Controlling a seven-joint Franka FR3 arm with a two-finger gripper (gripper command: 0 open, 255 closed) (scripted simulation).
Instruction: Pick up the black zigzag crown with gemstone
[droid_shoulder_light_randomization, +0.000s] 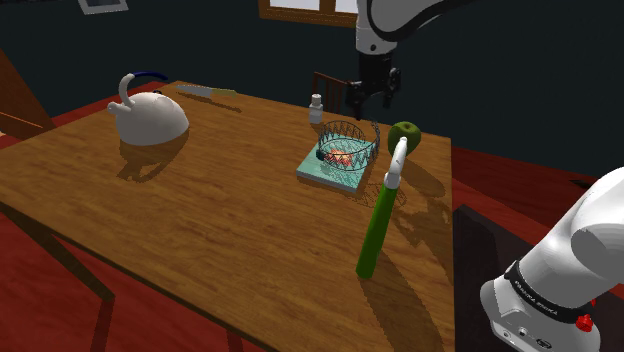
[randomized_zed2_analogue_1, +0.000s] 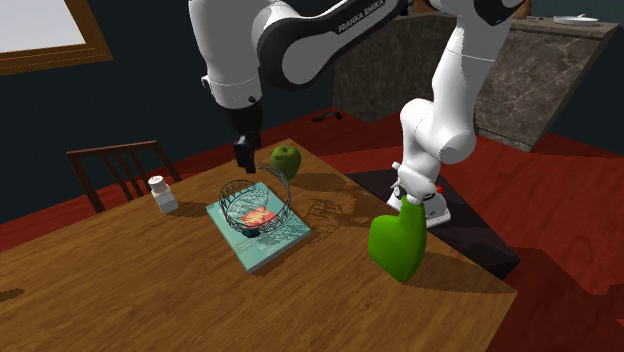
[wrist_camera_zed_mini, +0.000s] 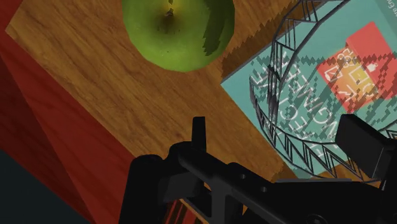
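A black wire zigzag crown (droid_shoulder_light_randomization: 347, 143), open-latticed with a dark gemstone low on its band, sits on a teal book (droid_shoulder_light_randomization: 318, 171) on the wooden worktop (droid_shoulder_light_randomization: 200, 220), near a green apple (droid_shoulder_light_randomization: 405, 134). The black end effector (droid_shoulder_light_randomization: 372, 98) hovers just above, fingers apart and empty.

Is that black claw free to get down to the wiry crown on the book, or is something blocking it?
Probably yes. The open gripper hangs just above the crown on the teal book, nothing between them. The green apple and white shaker stand off to its sides.
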